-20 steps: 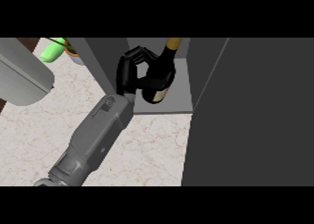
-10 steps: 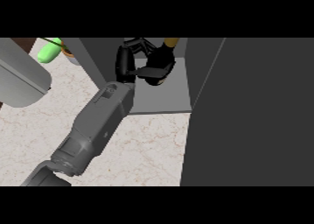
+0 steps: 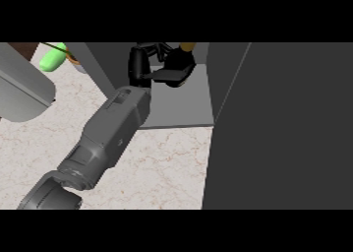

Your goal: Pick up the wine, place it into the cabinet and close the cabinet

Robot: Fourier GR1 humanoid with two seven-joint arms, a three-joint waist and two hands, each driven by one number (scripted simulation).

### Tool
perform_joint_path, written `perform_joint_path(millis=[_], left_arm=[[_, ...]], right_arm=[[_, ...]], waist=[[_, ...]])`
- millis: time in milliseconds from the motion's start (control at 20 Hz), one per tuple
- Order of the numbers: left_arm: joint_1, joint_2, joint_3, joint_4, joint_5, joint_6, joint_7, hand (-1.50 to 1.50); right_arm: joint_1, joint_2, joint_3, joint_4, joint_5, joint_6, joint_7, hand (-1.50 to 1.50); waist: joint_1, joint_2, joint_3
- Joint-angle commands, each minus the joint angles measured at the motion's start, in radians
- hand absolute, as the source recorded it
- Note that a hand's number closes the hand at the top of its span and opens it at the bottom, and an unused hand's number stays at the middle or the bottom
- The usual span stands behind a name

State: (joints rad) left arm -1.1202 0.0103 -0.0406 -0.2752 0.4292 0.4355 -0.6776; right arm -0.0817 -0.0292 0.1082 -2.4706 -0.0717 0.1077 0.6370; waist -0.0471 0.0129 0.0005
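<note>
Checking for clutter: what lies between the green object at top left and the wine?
Head view: the cabinet's side wall and the left hand, curled round the wine, stand between it and the green object.

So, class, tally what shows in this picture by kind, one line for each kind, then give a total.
robot hand: 1, curled round the bottle
wine bottle: 1, inside the cabinet
cabinet: 1, door open
green object: 1, at the back left
plant pot: 1, beside the green object
big grey rounded object: 1, at the left
Total: 6
</note>
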Motion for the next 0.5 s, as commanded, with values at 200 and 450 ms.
perform_joint_path(millis=[200,450], left_arm=[[0.016,-0.01,0.094,0.061,0.085,-0.065,-0.036,1.5],[-0.014,0.023,0.131,0.099,0.081,-0.089,-0.05,1.5]], right_arm=[[0.021,-0.004,-0.005,-0.064,-0.078,0.02,0.003,-1.5],[0.058,0.013,0.048,-0.096,-0.024,0.009,0.014,-1.5]], waist=[[-0.01,0.004,-0.001],[-0.017,0.008,-0.002]])
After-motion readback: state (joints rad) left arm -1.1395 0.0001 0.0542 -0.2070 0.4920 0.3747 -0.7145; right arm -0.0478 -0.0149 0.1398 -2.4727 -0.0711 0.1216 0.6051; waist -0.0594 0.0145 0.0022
